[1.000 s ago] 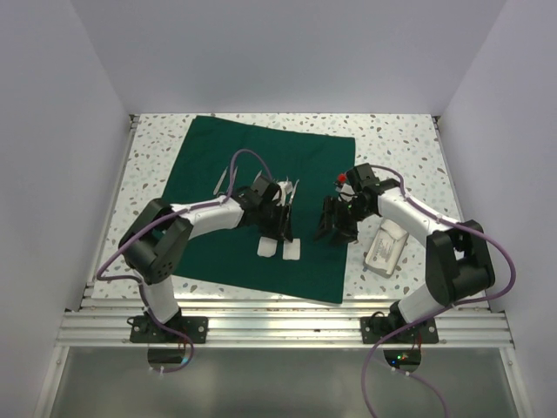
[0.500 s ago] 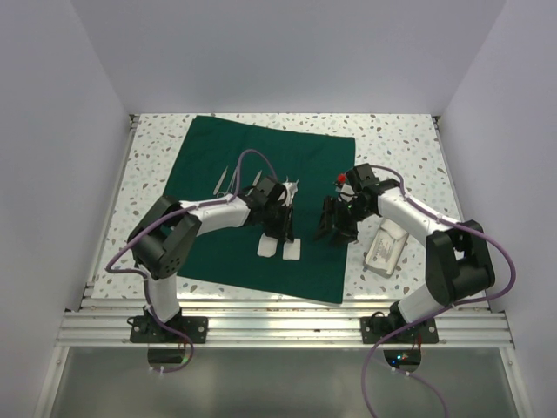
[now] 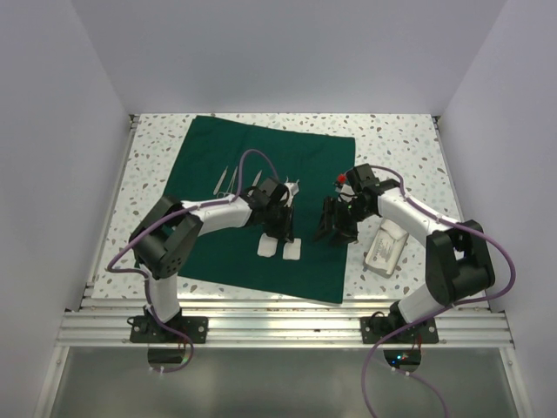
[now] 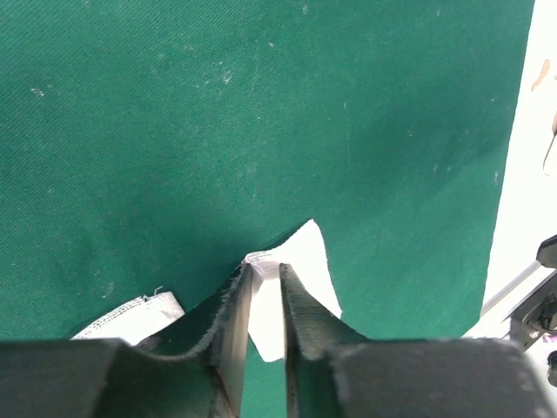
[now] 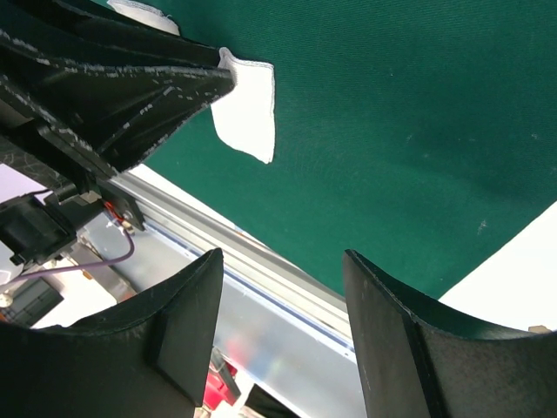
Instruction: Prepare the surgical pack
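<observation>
Jaws of the left gripper (image 4: 264, 272) stand slightly open around a corner of the right-hand gauze square (image 4: 306, 266) on the drape (image 4: 261, 131); right gripper (image 5: 280, 270) gapes, empty, further right

No text, label, brand, number or sign is legible in any view; the small rectangular tray (image 3: 386, 246) appears too small overhead for its print to be read.
</observation>
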{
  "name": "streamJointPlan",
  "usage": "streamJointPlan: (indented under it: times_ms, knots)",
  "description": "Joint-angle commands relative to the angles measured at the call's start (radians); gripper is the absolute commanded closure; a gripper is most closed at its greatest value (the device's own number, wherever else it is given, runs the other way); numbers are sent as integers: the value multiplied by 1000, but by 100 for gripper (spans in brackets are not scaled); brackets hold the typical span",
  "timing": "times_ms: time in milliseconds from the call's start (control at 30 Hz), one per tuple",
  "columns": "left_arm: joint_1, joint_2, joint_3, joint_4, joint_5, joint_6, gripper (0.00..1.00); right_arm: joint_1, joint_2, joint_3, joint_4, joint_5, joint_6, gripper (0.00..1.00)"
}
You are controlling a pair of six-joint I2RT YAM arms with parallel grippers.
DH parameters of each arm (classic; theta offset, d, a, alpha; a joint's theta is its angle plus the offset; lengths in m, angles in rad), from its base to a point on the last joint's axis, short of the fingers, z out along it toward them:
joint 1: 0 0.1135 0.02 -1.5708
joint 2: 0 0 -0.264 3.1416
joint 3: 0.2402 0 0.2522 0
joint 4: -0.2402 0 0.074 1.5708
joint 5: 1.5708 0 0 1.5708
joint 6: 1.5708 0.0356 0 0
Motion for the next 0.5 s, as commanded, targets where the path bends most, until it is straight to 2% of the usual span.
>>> streamJointPlan:
  times_ms: [0, 100, 233, 300, 400, 467]
  knots:
    - [-2, -17, 5, -34, -80, 13, 74, -3, -15, -4, 4, -18, -16, 39]
    - [-4, -20, -1, -26, -86, 14, 72, -4, -15, -3, 3, -18, -17, 39]
    - [-6, -8, -9, -31, -103, 23, 74, -4, -21, -6, -5, -16, -24, 39]
    - [-6, -5, -12, -29, -115, 26, 76, -4, -22, -4, -6, -15, -24, 39]
    - [-7, -9, -16, -26, -138, 40, 86, -3, -27, -6, -6, -16, -24, 40]
    - [-7, -22, -18, -23, -151, 45, 89, -4, -28, -6, -8, -18, -22, 40]
